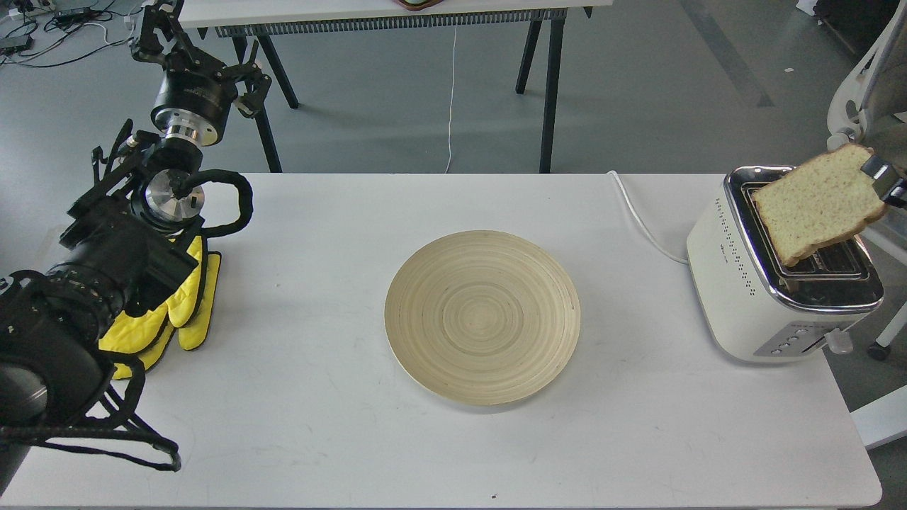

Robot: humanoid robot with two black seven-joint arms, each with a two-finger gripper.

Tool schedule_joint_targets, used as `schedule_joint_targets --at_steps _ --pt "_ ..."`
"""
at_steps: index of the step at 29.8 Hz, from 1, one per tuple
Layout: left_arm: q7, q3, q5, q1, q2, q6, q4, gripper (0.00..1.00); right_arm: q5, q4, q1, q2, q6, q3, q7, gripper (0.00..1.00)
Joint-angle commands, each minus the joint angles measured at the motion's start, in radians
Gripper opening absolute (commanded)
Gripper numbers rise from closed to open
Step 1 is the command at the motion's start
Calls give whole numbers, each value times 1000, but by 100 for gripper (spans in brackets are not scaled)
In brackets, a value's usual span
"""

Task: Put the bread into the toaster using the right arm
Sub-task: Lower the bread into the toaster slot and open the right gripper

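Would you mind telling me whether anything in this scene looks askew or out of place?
The bread hangs tilted over the toaster, its lower corner at a slot rather than lined up with it, held by the right end effector at the frame edge. The wooden plate looks ordinary.

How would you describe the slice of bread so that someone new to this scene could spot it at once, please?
Start at the white table and go to the cream toaster at its right edge. The bread hangs tilted over the toaster's chrome top, pinched at its upper right corner by the right pincer. It is the only pale tan, speckled slice; the wooden plate is bare.
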Motion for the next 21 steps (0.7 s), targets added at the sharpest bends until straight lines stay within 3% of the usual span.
schedule_joint_targets --at_steps 1,13,21 --pt "0 -1 0 0 -1 0 0 100 0 -2 1 -6 -1 1 1 3" --pt "0 -1 0 0 -1 0 0 100 -34 -28 -4 12 -59 -48 -1 5" --pt "0 -1 0 0 -1 0 0 100 -18 -23 -9 75 -81 -46 3 52"
